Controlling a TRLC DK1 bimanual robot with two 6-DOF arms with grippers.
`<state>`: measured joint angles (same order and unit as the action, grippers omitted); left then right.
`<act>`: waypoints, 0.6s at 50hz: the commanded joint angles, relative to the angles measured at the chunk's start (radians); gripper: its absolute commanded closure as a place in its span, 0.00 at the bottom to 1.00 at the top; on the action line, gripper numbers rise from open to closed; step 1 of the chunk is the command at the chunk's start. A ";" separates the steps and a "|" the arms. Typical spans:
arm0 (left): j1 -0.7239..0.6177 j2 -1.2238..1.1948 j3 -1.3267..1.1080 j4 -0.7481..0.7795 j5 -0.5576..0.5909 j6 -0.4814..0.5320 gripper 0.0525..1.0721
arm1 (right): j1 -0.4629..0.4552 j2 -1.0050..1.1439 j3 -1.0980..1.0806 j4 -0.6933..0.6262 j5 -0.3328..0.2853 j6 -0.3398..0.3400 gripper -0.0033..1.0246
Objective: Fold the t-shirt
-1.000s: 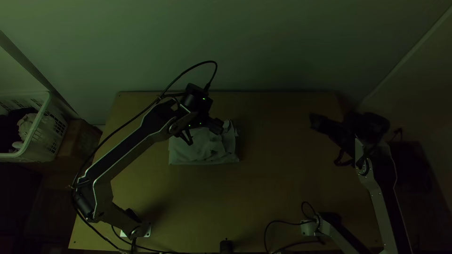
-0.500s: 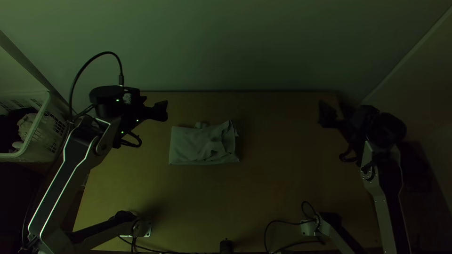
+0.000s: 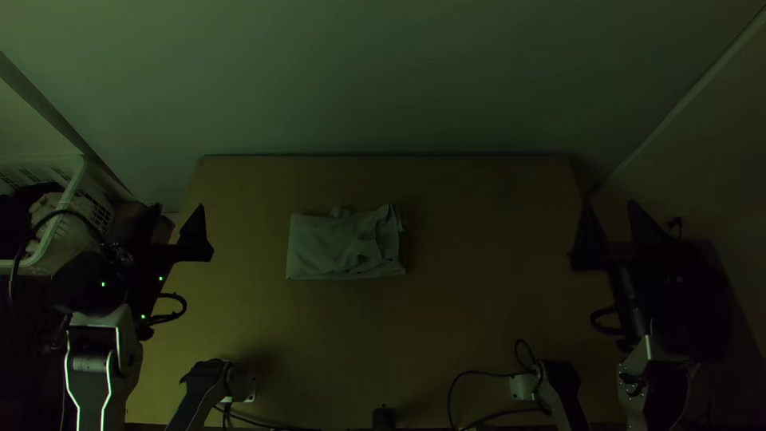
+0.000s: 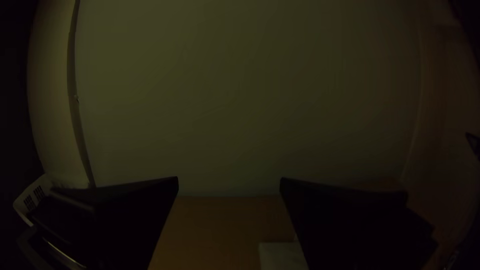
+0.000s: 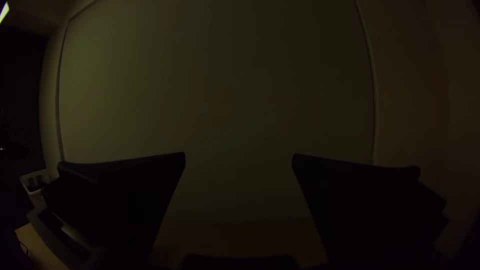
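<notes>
In the top view the t-shirt lies left of the table's middle as a compact, pale rectangle, wrinkled toward its right side. My left gripper stands open over the table's left edge, clear of the cloth. Far to the right, my right gripper is open as well, beside the table's right edge. In the left wrist view a bit of the t-shirt shows between the spread fingers of my left gripper. The right wrist view has my right gripper with its fingers wide apart and nothing between them.
A white basket with dark and pale cloth in it stands left of the table. A small black object sits at the near edge, with cables on both sides of it. A wall rises behind the far edge.
My left gripper has moved from above the t-shirt out to the left edge. My right gripper has shifted further right. The t-shirt lies where it was.
</notes>
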<state>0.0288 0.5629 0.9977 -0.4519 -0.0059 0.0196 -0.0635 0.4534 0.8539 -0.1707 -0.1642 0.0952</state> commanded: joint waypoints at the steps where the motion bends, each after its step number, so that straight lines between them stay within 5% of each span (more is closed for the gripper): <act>1: 0.019 -0.143 -0.113 0.070 0.006 0.014 0.04 | -0.012 -0.082 -0.056 -0.004 0.006 -0.017 0.04; 18: 0.031 -0.557 -0.438 0.128 -0.051 0.056 0.05 | -0.012 -0.335 -0.271 0.013 0.006 -0.035 0.04; 30: 0.036 -0.569 -0.556 0.156 -0.117 0.051 0.05 | -0.006 -0.460 -0.467 0.059 0.006 -0.048 0.04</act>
<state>0.0574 0.0055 0.5034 -0.3443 -0.1005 0.0574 -0.0677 0.0254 0.4686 -0.1532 -0.1642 0.0696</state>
